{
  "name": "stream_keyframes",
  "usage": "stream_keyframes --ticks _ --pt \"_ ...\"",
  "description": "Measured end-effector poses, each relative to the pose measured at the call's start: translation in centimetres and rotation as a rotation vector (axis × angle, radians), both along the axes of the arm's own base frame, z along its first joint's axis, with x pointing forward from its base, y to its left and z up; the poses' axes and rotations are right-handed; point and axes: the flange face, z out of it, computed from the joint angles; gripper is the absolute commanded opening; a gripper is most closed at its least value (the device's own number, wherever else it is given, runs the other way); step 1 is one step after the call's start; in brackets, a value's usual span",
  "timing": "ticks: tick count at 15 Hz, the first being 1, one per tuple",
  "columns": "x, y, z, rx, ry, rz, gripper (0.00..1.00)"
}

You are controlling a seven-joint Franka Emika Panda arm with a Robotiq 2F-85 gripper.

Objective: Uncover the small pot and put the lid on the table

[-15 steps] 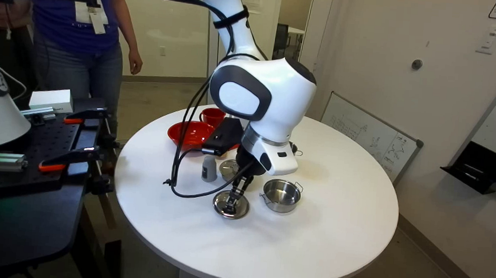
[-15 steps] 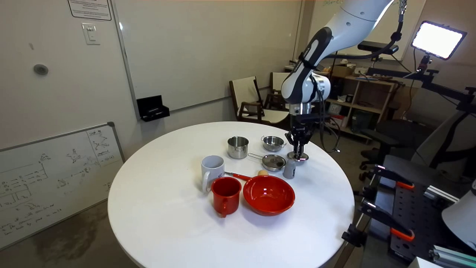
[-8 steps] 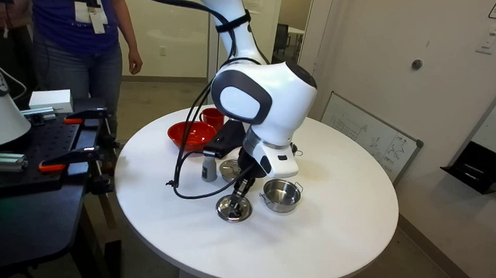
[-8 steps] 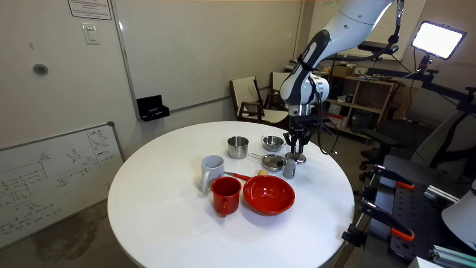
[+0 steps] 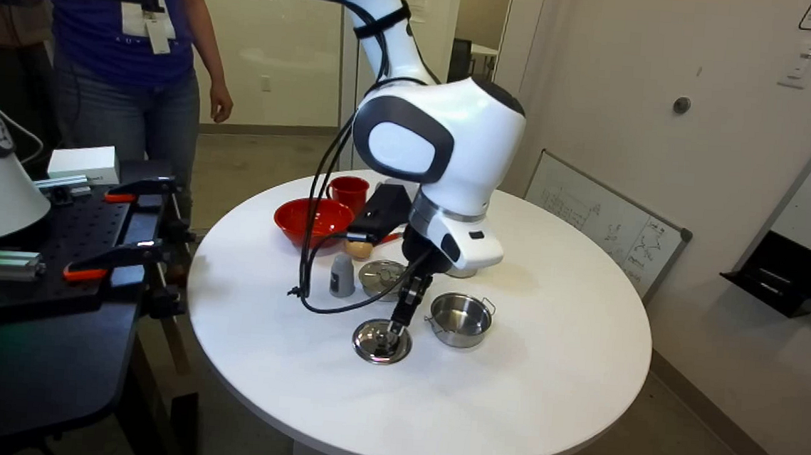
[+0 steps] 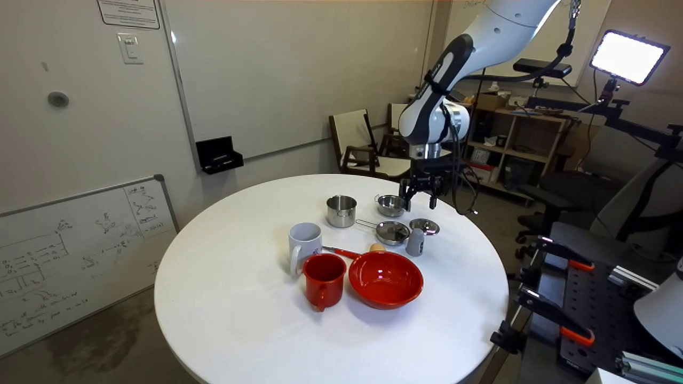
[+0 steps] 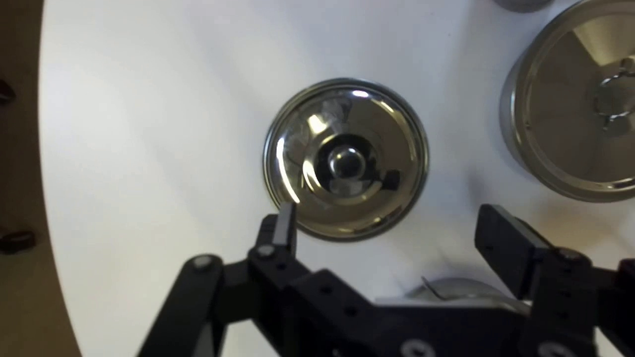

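The lid (image 5: 382, 341), a shiny round disc with a centre knob, lies flat on the white table (image 5: 529, 400). In the wrist view the whole lid (image 7: 346, 159) shows, knob up. Beside it stands the small pot (image 5: 461, 320), squat steel with wire side handles and an uncovered top; in the wrist view only part of its rim (image 7: 461, 287) shows behind the gripper. My gripper (image 6: 420, 204) hangs above the table near the lid (image 6: 425, 226), apart from it. Seen from the wrist, the gripper (image 7: 387, 213) stands wide open with nothing between its fingers.
A grey shaker (image 6: 415, 242) and a covered long-handled steel pan (image 6: 392, 233) stand near the lid. A taller steel pot (image 6: 341, 211), a white mug (image 6: 305, 245), a red mug (image 6: 324, 282) and a red bowl (image 6: 385, 280) stand further off. The table's edge (image 7: 47, 198) runs past the lid.
The gripper was shut at the lid's knob; it has opened, let go and risen. The lid shifted slightly over the first half second and has since stayed put.
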Motion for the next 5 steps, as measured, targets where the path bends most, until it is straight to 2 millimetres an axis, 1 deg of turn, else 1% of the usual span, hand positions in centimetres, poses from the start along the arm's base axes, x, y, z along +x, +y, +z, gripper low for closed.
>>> stream_keyframes --ticks 3,5 --pt "2.3 1.6 3.9 -0.040 -0.045 0.107 1.00" --pt "3.3 2.5 6.0 -0.055 -0.064 0.142 1.00"
